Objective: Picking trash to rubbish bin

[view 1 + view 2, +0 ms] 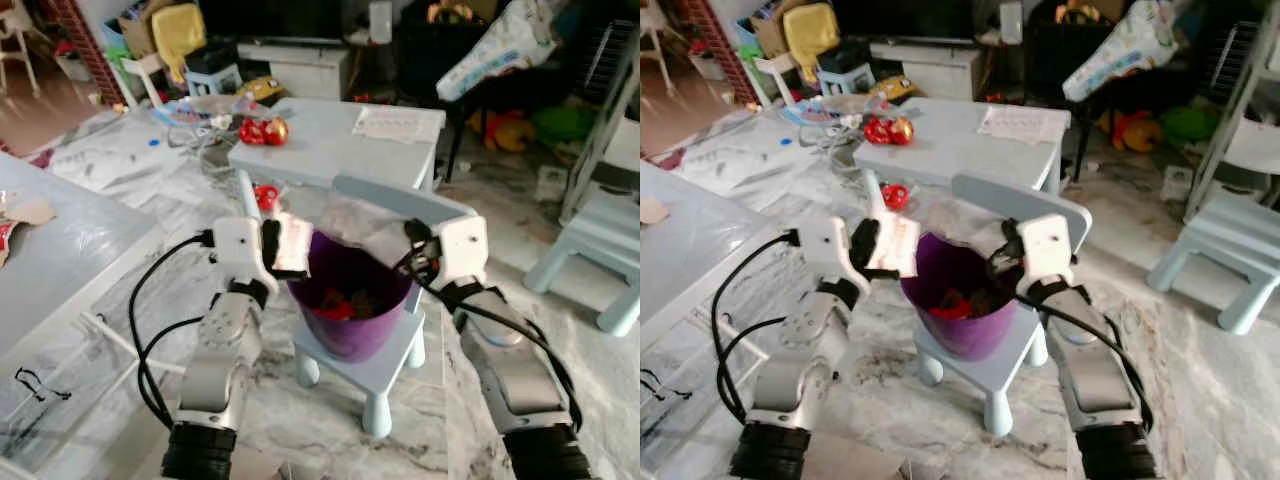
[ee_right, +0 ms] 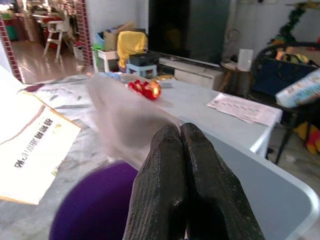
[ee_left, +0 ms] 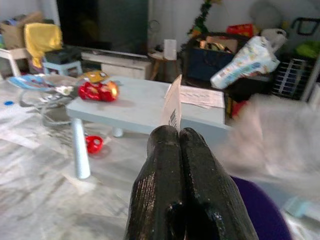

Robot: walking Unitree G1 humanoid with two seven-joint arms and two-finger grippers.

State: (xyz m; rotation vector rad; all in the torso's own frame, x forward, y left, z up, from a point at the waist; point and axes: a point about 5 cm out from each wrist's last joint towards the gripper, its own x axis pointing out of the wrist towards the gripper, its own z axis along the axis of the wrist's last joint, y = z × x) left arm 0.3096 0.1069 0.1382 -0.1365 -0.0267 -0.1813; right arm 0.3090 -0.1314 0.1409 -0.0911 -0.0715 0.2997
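My left gripper [image 1: 272,245] is clamped on a printed card [image 1: 291,243], held by one edge at the left rim of the purple bin [image 1: 350,300]. My right gripper [image 1: 412,255] is pinched on a crumpled clear wrapper [image 1: 355,222] that hangs over the bin's rear right rim. The bin stands on a small blue chair [image 1: 395,355], with some red scraps [image 1: 335,310] already inside it.

Handling notes:
- The card looks light and fairly stiff. I judge that an edge grip is enough, and that it should drop flat once released.
- The wrapper looks very light, soft and slick. It may cling to a finger or drift past the rim, so I would let go only with it well over the opening.

Limits of view:
- In both wrist views my closed fingers [image 3: 172,190] cover the contact points.
- The wrapper is blurred, and its outline is hard to trace.
- The card's print is hard to read.
- The bin's floor is mostly hidden.
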